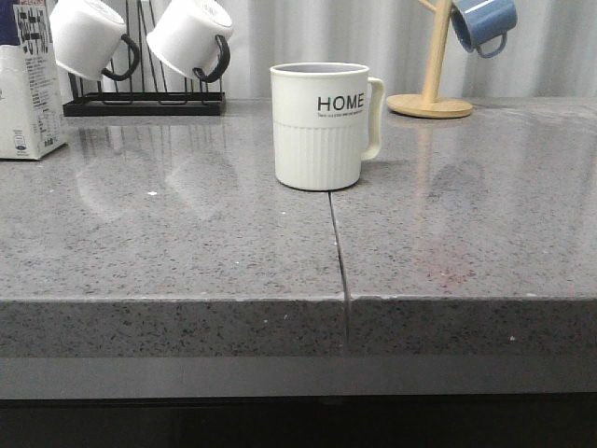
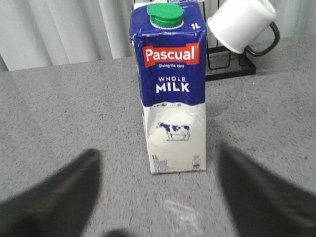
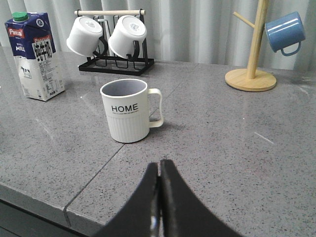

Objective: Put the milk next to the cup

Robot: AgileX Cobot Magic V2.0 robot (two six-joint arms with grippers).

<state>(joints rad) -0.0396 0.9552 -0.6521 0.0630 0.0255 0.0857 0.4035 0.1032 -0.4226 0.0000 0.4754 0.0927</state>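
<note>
The milk (image 2: 173, 98) is a tall white carton with a dark blue top and green cap. It stands upright at the counter's far left (image 1: 28, 84), also seen in the right wrist view (image 3: 35, 57). My left gripper (image 2: 158, 158) is open, its dark fingers (image 2: 54, 197) wide apart, still well short of the carton, not touching it. The cream "HOME" cup (image 1: 324, 124) stands mid-counter, handle to the right, also in the right wrist view (image 3: 127, 109). My right gripper (image 3: 159, 168) is shut and empty, hovering in front of the cup. Neither gripper shows in the front view.
A black rack (image 1: 145, 101) with two white black-handled mugs (image 1: 187, 37) stands behind, between milk and cup. A wooden mug tree (image 1: 431, 89) holds a blue mug (image 1: 483, 23) at the back right. A seam (image 1: 338, 252) runs forward from the cup to the counter's front edge.
</note>
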